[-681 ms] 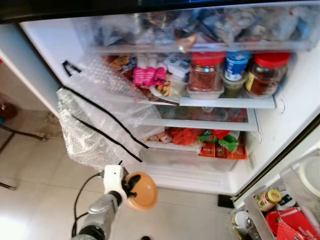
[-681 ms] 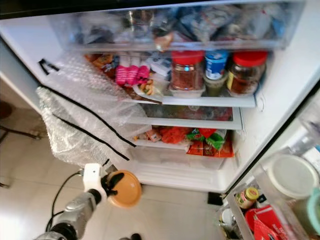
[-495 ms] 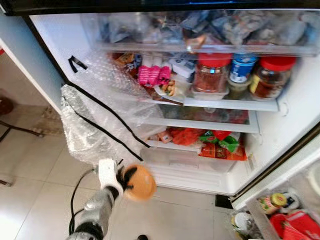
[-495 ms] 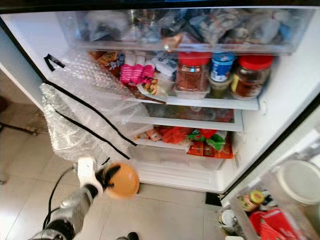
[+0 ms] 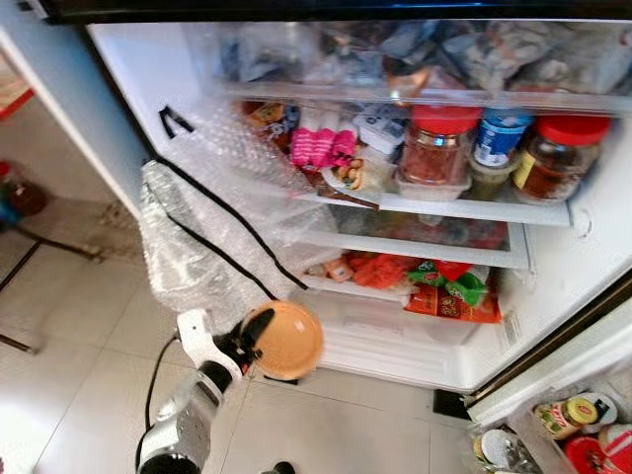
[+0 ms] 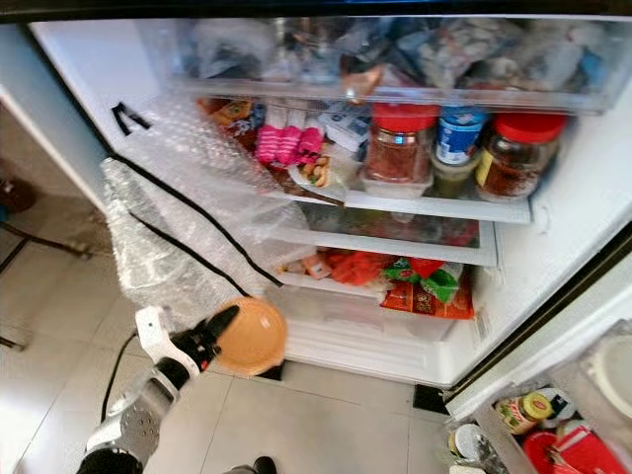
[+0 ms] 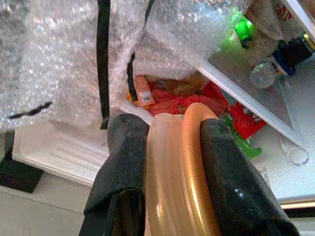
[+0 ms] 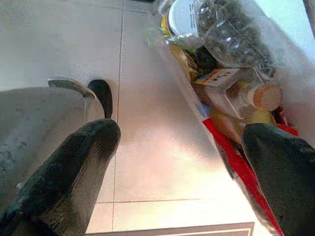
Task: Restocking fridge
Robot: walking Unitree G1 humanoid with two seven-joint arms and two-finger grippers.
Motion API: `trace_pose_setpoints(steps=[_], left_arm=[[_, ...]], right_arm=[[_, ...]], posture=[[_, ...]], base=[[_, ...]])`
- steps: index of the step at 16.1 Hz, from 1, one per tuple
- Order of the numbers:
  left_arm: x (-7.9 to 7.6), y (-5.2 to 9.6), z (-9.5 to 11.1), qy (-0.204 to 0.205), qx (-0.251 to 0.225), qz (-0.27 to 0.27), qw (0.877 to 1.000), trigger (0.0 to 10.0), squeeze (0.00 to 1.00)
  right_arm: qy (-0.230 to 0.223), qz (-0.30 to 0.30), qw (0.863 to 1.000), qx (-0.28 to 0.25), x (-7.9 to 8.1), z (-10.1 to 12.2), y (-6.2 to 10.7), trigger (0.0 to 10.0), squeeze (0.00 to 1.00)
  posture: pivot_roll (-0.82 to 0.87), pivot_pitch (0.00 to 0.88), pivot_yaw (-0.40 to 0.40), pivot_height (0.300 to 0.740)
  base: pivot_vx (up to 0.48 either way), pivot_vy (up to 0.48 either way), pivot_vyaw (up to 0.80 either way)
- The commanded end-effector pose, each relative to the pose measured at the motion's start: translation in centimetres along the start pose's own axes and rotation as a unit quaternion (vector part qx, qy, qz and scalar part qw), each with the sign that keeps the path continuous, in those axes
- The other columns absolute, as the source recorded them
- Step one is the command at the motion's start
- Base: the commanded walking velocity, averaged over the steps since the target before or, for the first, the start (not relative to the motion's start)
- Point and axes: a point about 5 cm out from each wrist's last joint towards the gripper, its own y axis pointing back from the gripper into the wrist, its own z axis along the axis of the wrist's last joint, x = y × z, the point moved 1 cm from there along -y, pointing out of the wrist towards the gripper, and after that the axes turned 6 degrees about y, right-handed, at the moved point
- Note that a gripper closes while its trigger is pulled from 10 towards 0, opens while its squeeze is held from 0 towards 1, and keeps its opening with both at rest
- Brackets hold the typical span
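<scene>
Raised since before, left tool (image 5: 249, 346) grips orange lid (image 5: 284, 340) by its rim, near bubble wrap (image 5: 212, 237); right tool (image 8: 182, 162) released.

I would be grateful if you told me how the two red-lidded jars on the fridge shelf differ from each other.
The left red-lidded jar holds reddish flakes and sits in a clear tray; the right red-lidded jar holds darker brown contents, carries a yellowish label and stands straight on the shelf. A blue-lidded tub separates them. Both are clear, upright and closed.
</scene>
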Motion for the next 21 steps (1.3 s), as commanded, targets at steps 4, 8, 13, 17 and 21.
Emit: trace_pose_setpoints(steps=[4,8,13,17,21], left_arm=[[-0.8,0.2,0.0,-0.004,0.013,-0.003,1.0,10.0,0.0],[-1.4,0.2,-0.3,-0.011,0.023,-0.01,1.0,10.0,0.0],[-1.8,0.3,-0.2,-0.015,0.021,-0.008,1.0,10.0,0.0],[-1.9,0.3,0.0,-0.018,0.019,-0.005,1.0,10.0,0.0],[-2.2,0.0,0.1,-0.021,0.018,-0.008,1.0,10.0,0.0]], right_arm=[[-0.01,0.013,1.0,0.013,0.8,-0.9,0.2,10.0,0.0],[-0.013,0.013,1.0,0.013,0.8,-0.9,0.2,10.0,0.0],[-0.011,0.012,1.0,0.017,0.5,-0.9,0.2,10.0,0.0],[-0.011,0.012,1.0,0.018,0.4,-0.8,0.1,10.0,0.0],[-0.012,0.011,1.0,0.02,0.2,-1.0,0.1,10.0,0.0]], posture=[[-0.04,0.111,0.09,0.74],[-0.03,0.128,0.088,0.74],[-0.02,0.14,0.081,0.74],[-0.02,0.143,0.078,0.74],[-0.02,0.144,0.077,0.74]], base=[[0.0,0.0,-0.39],[0.0,0.0,-0.78],[0.0,0.0,-0.78],[0.0,0.0,-0.78],[0.0,0.0,-0.78]])
